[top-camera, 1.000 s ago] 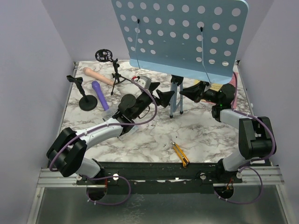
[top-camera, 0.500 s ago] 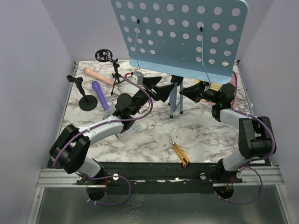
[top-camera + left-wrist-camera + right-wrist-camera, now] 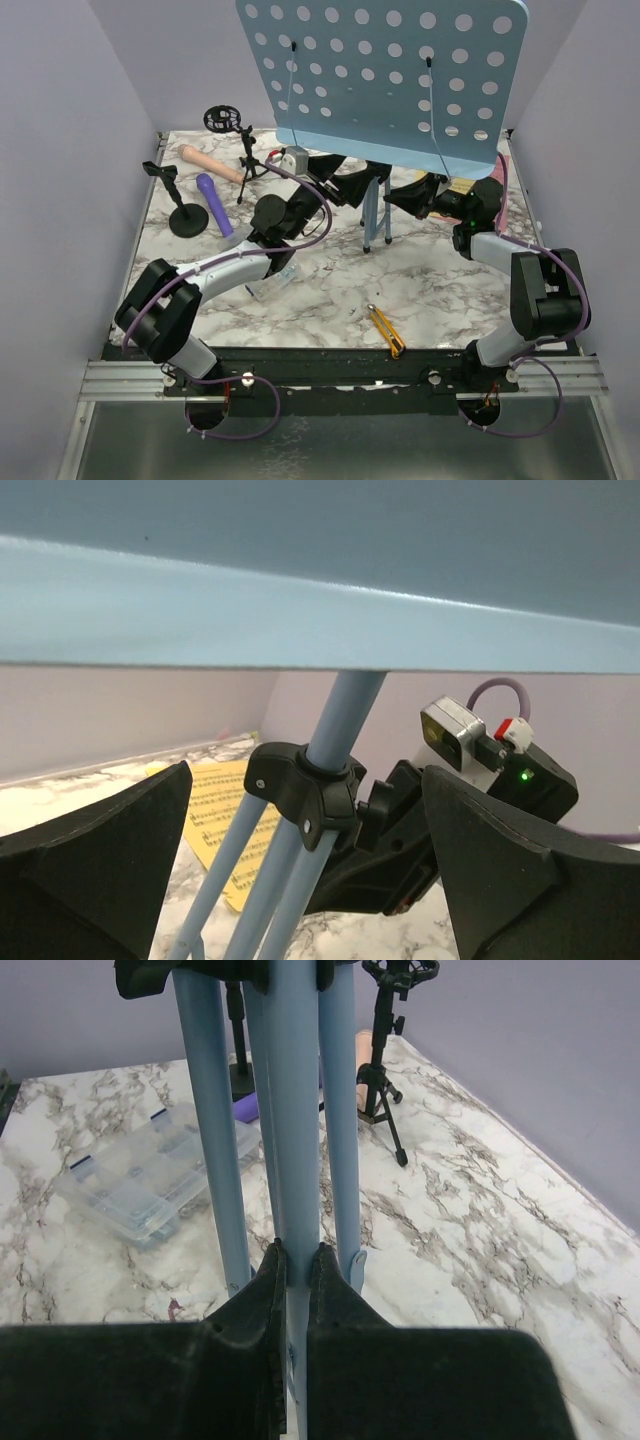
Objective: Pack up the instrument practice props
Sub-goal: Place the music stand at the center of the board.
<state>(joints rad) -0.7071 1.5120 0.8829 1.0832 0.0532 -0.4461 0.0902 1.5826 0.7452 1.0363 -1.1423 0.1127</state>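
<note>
As right gripper (image 3: 296, 1253) clamps the music rack's pole (image 3: 295, 1110), left gripper (image 3: 305, 780) gapes near it, plastic box (image 3: 150, 1185) nearby.

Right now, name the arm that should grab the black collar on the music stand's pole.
Left. The left pincer is open, with the collar framed between its fingers. The right pincer is shut on the pole lower down, holding the music stand.

Top camera down over whole table (image 3: 440, 290); both wrist cameras close on the music rack (image 3: 297, 1110) legs, opposite sides.
</note>
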